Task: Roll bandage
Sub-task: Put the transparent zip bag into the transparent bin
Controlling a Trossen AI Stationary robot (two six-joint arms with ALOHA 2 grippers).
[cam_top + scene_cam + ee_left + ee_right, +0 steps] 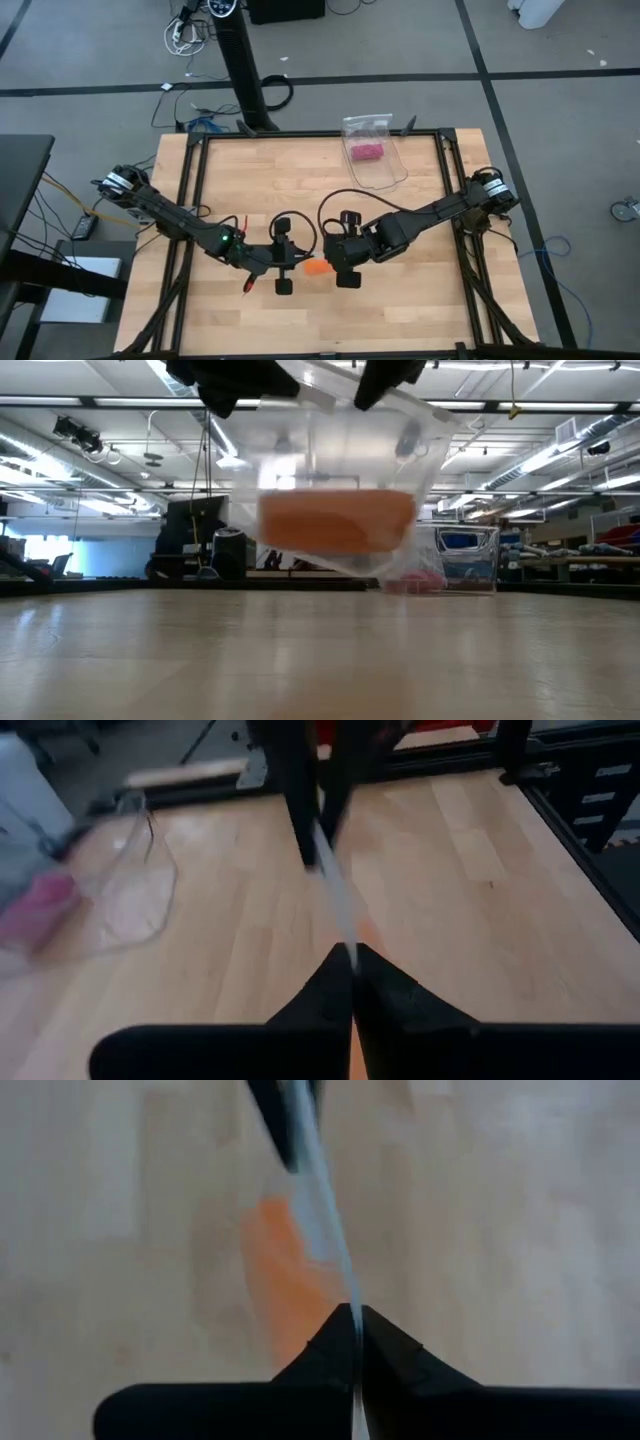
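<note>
Toward the lower left of the high view, the left hand (283, 268) is pinched closed on one edge of a clear plastic bag (340, 490). At centre the bandage (318, 268), a bright orange soft band, hangs inside that thin glossy film above the pale wooden tabletop (420, 310). Just right of it, the right hand (345, 263) is clamped on the opposite edge. Next, the right hand should carry the bag to the back of the table.

The bandage (317, 268) lies between both end effectors, mid-table (420, 310); another bag (375, 160) lies behind.
</note>
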